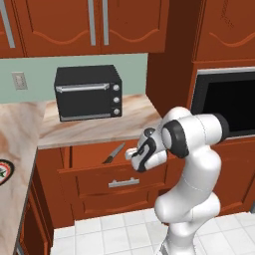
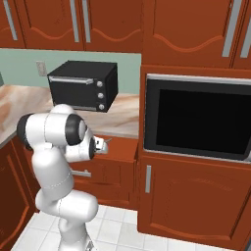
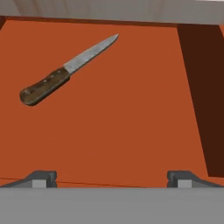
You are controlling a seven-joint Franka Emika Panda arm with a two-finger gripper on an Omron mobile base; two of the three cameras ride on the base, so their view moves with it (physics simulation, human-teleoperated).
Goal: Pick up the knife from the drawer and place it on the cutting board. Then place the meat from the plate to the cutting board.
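Knife (image 3: pixel 65 72): dull metal blade, dark wood handle

Brown-handled, silver-bladed knife (image 3: pixel 65 72); reddish-brown drawer (image 3: pixel 131 122); black toaster oven (image 1: pixel 88 92).

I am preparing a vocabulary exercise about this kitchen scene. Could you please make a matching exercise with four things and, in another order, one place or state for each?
Things:
1. knife
2. drawer
3. toaster oven
4. gripper

Places or states:
A. on the counter
B. open, holding nothing
C. lying on the drawer floor
D. pulled out

Pairs: 1-C, 2-D, 3-A, 4-B
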